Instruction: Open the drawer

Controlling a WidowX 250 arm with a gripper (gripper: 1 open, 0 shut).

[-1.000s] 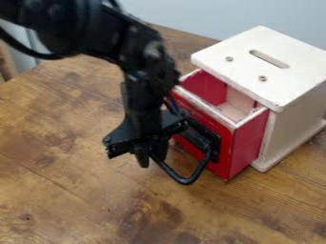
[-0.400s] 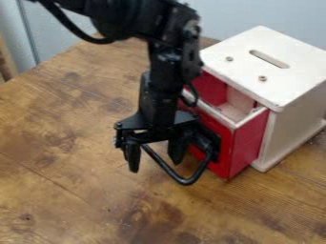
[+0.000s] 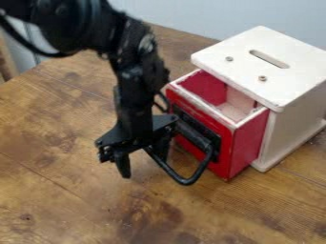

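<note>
The red drawer (image 3: 242, 133) stands partly pulled out of the cream-white housing, its pale wood interior (image 3: 216, 95) showing from above. A black front plate faces left, and the black wire loop handle (image 3: 189, 172) hangs from it toward the table. My gripper (image 3: 140, 154) hovers just left of the front plate, above the handle's left side. Its fingers (image 3: 124, 167) are spread apart with the handle's left side between them, so it is open and not gripping the handle. The black arm reaches in from the upper left.
The cream-white wooden cube housing (image 3: 274, 67), with a slot on top, sits at the right on the brown wooden table (image 3: 64, 200). The table's far edge runs along the upper left, with a pale wall behind it.
The gripper, shut by the handle a second ago, spread its fingers over the loop and has now shifted left, away from the drawer front. The drawer stays pulled out.
</note>
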